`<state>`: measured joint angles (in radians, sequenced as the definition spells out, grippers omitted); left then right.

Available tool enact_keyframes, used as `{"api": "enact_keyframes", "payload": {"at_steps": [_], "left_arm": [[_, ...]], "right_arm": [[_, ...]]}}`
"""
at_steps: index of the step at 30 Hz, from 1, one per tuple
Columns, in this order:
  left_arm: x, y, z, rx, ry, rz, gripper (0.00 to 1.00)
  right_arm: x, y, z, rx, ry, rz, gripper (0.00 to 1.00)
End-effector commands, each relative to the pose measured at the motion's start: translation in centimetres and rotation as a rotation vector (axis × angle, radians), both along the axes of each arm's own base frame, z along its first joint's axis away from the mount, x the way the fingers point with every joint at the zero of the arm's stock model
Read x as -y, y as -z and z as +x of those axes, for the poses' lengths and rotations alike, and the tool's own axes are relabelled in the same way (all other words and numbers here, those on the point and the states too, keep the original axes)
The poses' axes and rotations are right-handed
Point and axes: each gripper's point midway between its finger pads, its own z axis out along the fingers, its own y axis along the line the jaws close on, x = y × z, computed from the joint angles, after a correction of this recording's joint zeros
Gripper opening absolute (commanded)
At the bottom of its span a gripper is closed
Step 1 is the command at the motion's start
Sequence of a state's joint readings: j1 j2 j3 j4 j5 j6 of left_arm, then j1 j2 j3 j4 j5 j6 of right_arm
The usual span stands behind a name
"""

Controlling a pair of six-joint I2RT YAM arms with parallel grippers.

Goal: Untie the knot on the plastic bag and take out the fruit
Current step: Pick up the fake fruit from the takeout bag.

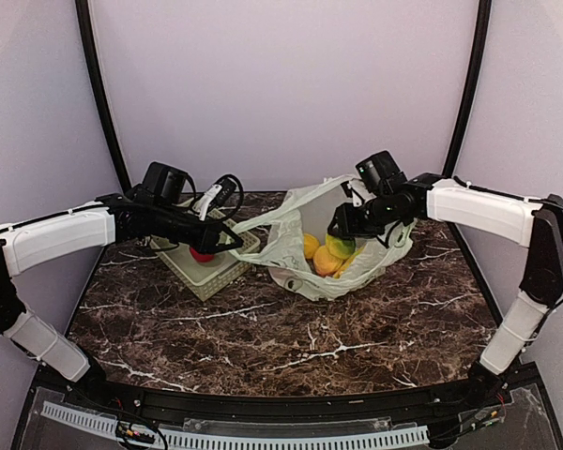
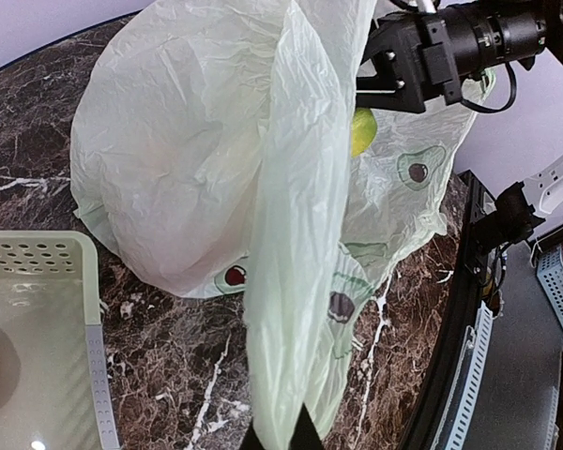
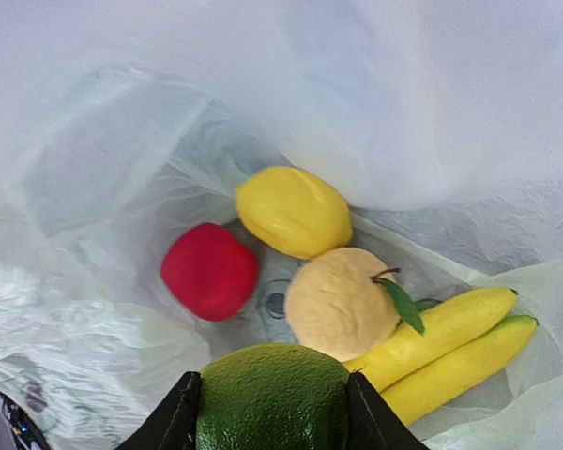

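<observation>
- Between the two black fingers (image 3: 176, 417) of my right gripper (image 3: 272, 405), deep in the open mouth of the plastic bag (image 3: 432, 112), a dark green round fruit (image 3: 272, 380) is pinched from both sides.
- Beyond it, on the bag's floor, lies the other fruit: a red apple (image 3: 209, 270), a yellow lemon-shaped piece (image 3: 294, 211), a pale orange round one (image 3: 336, 302) with a green leaf, and two bananas (image 3: 450, 349) touching side by side.
- At the bottom edge of the left wrist view, my left gripper (image 2: 280, 439) is clamped on a loop handle (image 2: 296, 234) of the bag. Only the fingertips show, with the film squeezed between them.
- That handle runs away from my fingers as a taut pale green strip, up to the top of the bag.
- Avocado prints dot the bag's side facing my left wrist.
- Seen from above, the bag sits toward the back right of the dark marble table (image 1: 263, 347), its mouth wide open and the held handle stretched out to its left.
- Just left of the bag stands a pale green perforated basket (image 1: 214, 274) with a red round piece (image 1: 202, 253) inside it.
- My left arm reaches across above that basket, and my right arm comes in from the right side.
</observation>
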<state>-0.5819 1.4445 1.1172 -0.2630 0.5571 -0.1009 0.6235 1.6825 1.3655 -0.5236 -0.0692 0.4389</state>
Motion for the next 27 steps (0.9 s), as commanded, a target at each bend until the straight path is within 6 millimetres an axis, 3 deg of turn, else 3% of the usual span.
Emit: {"api": "enact_keyframes", "payload": {"at_steps": [1,12,15,19,21,24,27], "left_arm": [[-0.1,0.3,-0.6,-0.021,0.005,0.008,0.01],[-0.4,0.3,-0.2,-0.009,-0.025,0.023,0.01],[-1.0,-0.5,0.2,0.039,-0.06,0.033,0.09],[-2.2,-2.8,0.6,0.147,-0.106,0.042,0.55],[-3.0,-4.9,0.6,0.245,-0.124,0.035,0.69],[-3.4,-9.3,-1.1,0.412,-0.088,-0.071,0.83],[-2.6,-12.2,-4.0,0.5,0.011,-0.193,0.94]], "right_arm": [[-3.2,-4.4,-0.8,0.108,-0.154,0.185,0.33],[-8.0,-10.3,-6.2,0.192,-0.465,0.396,0.34],[-9.2,-11.9,-7.9,0.208,-0.541,0.452,0.34],[-10.1,-14.9,-9.4,0.264,-0.595,0.531,0.35],[-10.4,-16.5,-9.7,0.295,-0.616,0.587,0.35],[-11.1,-18.6,-9.7,0.345,-0.633,0.635,0.36],[-11.8,-20.2,-9.7,0.385,-0.651,0.662,0.36]]}}
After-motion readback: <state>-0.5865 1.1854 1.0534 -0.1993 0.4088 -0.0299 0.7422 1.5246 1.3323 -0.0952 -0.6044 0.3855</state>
